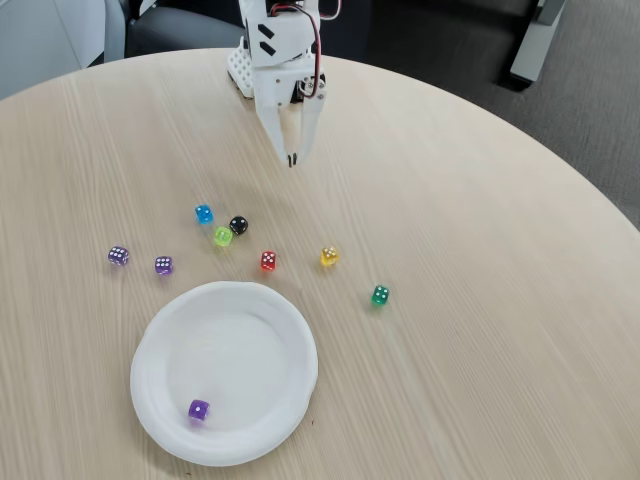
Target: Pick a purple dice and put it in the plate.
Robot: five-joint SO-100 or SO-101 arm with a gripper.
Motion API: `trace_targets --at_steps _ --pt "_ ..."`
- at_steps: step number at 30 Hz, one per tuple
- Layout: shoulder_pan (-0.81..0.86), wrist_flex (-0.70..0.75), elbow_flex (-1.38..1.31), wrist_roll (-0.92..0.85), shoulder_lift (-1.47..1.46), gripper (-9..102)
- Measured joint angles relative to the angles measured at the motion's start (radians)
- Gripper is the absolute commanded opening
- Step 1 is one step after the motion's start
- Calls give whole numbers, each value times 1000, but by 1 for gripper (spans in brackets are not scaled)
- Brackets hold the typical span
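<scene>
Pincer (291,159) hangs empty, fingers together, well beyond the plate (290,345) — one purple dice (198,409) sits inside near its lower rim, two more purple dice (163,265) just beyond its upper-left edge.

three purple dice (118,256) (163,265) (198,409), one each blue die (203,213), black die (238,225), lime die (223,236), red die (268,261), yellow die (329,256), green die (380,295). nine dice total. one plate (290,330).

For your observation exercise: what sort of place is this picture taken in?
Probably an office or lab: a round wooden table, grey carpet, and a small robot arm whose gripper hangs beyond scattered dice.
</scene>
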Motion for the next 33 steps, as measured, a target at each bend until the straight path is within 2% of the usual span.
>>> trace_targets --at_steps 33 --pt "6 0 0 17 0 1"
